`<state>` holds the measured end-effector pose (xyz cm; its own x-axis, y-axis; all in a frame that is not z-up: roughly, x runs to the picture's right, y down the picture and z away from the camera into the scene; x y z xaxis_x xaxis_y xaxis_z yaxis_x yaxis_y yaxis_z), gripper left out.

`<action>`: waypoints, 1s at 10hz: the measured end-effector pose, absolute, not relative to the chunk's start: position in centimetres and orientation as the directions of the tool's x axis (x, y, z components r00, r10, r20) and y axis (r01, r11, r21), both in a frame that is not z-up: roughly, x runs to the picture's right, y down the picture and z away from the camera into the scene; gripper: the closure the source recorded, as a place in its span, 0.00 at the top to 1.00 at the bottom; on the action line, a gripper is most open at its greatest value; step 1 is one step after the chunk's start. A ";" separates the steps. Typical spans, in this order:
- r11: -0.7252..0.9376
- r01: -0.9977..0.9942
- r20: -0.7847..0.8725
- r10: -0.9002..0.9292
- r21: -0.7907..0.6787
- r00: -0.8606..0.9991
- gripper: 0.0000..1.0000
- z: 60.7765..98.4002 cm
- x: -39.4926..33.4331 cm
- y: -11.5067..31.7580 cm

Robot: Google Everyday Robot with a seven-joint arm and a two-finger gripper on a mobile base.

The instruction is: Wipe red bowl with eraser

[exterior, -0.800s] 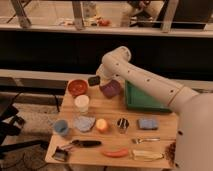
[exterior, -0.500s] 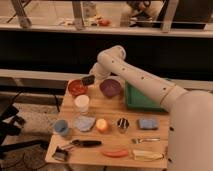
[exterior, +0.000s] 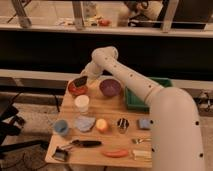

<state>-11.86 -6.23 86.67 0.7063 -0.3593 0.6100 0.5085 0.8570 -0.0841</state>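
gripper (exterior: 83,79) clamped shut on the eraser (exterior: 79,81), holding it over the red bowl (exterior: 75,91) (back-left of table (exterior: 65,107), beside purple bowl (exterior: 110,88)), so wiping looks not finished

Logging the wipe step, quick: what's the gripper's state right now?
The gripper is shut on the eraser, over the red bowl.
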 end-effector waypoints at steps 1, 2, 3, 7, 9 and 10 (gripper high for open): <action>0.853 0.517 0.625 -0.363 -0.076 0.691 0.01 87.3 -12.4 -6.1; 0.851 0.520 0.640 -0.364 -0.067 0.677 0.01 88.2 -12.7 -5.8; 0.855 0.516 0.650 -0.362 -0.055 0.668 0.01 89.1 -12.6 -5.6; 0.857 0.516 0.691 -0.372 -0.002 0.620 0.01 92.0 -12.0 -5.0; 0.852 0.524 0.710 -0.376 0.011 0.596 0.01 92.9 -12.6 -4.3; 0.849 0.529 0.719 -0.378 0.018 0.582 0.01 93.2 -13.0 -3.9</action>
<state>-13.03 -3.93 93.17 0.5825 -0.3782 0.7195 0.5287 0.8486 0.0181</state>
